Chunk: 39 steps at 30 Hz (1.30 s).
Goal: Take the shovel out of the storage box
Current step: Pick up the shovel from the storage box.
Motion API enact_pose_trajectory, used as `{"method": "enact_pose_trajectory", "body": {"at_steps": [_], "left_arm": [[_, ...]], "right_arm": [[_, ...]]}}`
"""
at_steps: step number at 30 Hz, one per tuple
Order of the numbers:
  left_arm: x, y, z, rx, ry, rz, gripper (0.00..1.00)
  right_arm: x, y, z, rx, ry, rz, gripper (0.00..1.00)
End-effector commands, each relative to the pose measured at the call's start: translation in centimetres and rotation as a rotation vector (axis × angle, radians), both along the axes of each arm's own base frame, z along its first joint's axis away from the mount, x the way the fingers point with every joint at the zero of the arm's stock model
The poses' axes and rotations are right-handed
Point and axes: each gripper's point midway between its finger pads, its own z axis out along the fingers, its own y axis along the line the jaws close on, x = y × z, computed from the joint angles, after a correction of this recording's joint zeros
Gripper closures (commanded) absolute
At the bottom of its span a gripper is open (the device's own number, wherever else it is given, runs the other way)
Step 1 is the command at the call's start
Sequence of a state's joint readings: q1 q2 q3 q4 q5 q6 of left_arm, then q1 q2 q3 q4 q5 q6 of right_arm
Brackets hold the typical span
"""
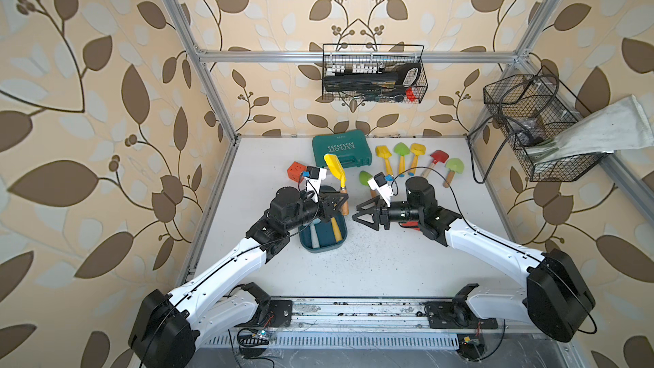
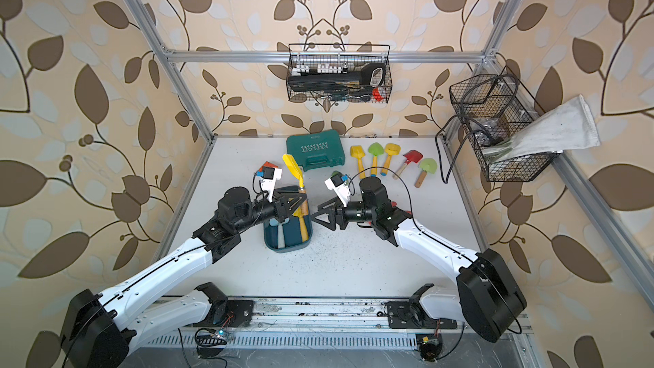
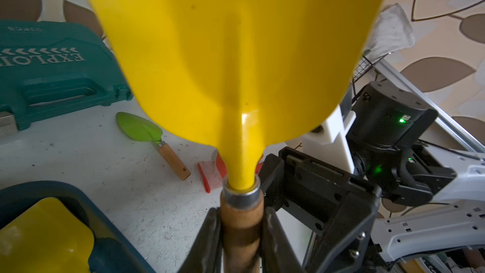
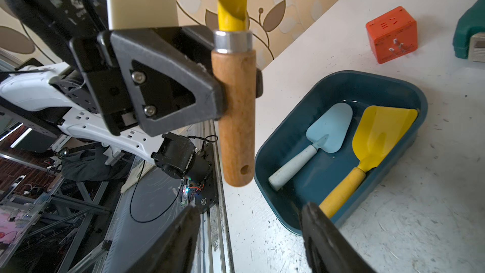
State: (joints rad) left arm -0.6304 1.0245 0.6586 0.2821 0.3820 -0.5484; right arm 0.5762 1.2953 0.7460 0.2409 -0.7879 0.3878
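Note:
A yellow-bladed shovel with a wooden handle hangs upright in the air, blade up. My left gripper is shut on that handle. Its blade fills the left wrist view. Below it on the table lies the dark teal storage box, holding a light blue trowel and an all-yellow shovel. My right gripper stands open and empty just right of the held handle, facing it.
Behind the box lie a green hard case and an orange cube. Several toy shovels lie in a row at the back right, with a green trowel nearer. Black wire baskets hang on the frame.

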Motion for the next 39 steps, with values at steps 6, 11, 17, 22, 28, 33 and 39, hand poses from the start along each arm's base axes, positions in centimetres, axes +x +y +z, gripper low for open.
{"method": "enact_pose_trajectory", "body": {"at_steps": [6, 11, 17, 22, 28, 33, 39], "left_arm": [[-0.4, -2.7, 4.3, -0.128, -0.063, -0.143, 0.99], [-0.7, -3.1, 4.6, -0.142, -0.066, -0.179, 1.00], [-1.1, -3.4, 4.6, -0.149, -0.058, -0.216, 1.00], [-1.2, -3.5, 4.2, -0.141, -0.057, -0.223, 1.00], [-1.2, -3.4, 4.0, -0.122, -0.045, -0.215, 0.84], [-1.1, -2.9, 3.2, -0.071, -0.022, -0.182, 0.51], [-0.6, -1.4, 0.6, 0.043, 0.027, -0.095, 0.37]], "right_arm": [[-1.0, 0.4, 1.1, 0.062, -0.014, 0.042, 0.38], [-0.9, 0.6, 1.3, 0.089, 0.000, 0.048, 0.41], [-0.7, 0.7, 1.6, 0.114, 0.012, 0.048, 0.50], [-0.4, 0.5, 1.7, 0.126, 0.018, 0.040, 0.64], [-0.1, 0.3, 1.5, 0.122, 0.019, 0.018, 0.84], [0.5, -0.2, 1.3, 0.112, 0.020, -0.015, 0.98], [1.5, -1.3, 0.5, 0.052, 0.012, -0.097, 1.00]]}}
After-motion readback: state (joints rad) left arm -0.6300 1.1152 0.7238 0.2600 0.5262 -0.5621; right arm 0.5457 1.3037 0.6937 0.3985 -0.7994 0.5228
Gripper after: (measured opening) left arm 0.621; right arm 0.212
